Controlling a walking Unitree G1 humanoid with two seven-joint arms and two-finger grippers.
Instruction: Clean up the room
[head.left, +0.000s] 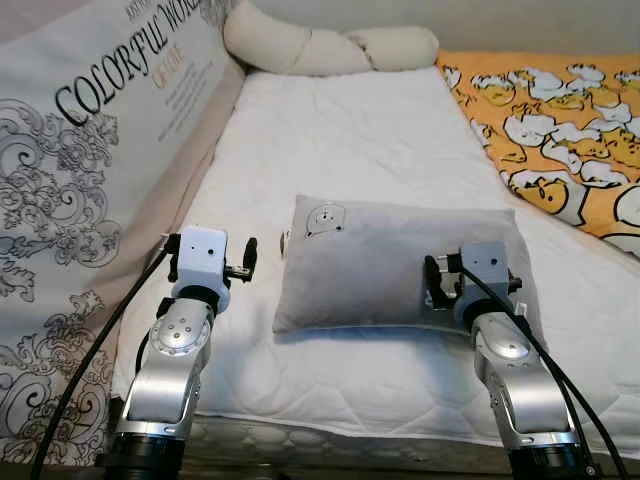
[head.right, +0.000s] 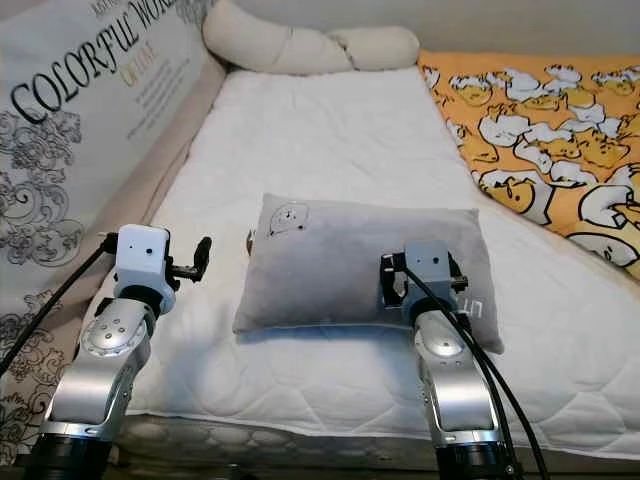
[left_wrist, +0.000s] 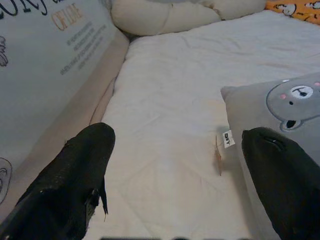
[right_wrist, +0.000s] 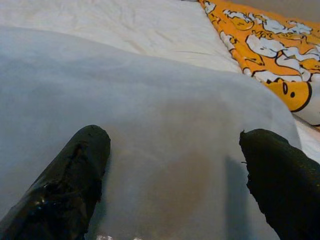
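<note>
On the white mattress (head.left: 360, 150), a grey pillow (head.left: 380, 265) lies under the right gripper's spread-apart jaws, beside an orange blanket (head.left: 560, 120).

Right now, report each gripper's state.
Left gripper: open, empty, beside the grey pillow.
Right gripper: open, empty, over the pillow.

Large printed cushion (head.left: 90, 130) along bed's left side: black serif capitals "COLORFUL WOR…", last word cut by picture's edge. Below, gold line "OF LIFE" (left_wrist: 69, 16); beneath that, several lines of small print, too small to read. Small white tag (left_wrist: 228, 139) at grey pillow's (head.left: 400, 265) corner: tiny dark letters, not legible.
</note>
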